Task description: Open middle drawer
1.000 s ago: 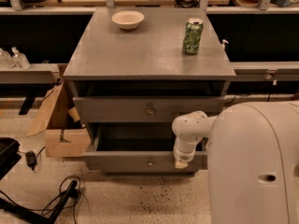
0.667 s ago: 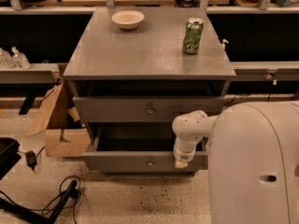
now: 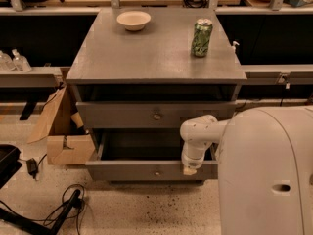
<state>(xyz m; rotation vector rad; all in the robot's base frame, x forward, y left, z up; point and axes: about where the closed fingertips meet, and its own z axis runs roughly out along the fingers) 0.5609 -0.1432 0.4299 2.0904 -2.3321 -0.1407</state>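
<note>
Since the middle drawer [image 3: 127,171] stands pulled well out, with its front rim touching the tool [image 3: 188,169], the pull looks nearly done. Whether the tool is clenched or released I cannot tell. The knob [image 3: 156,172] sits just left of the tool, so the pull is off-centre. I judge it best to draw straight back and slowly, lest the drawer skew and bind.
</note>
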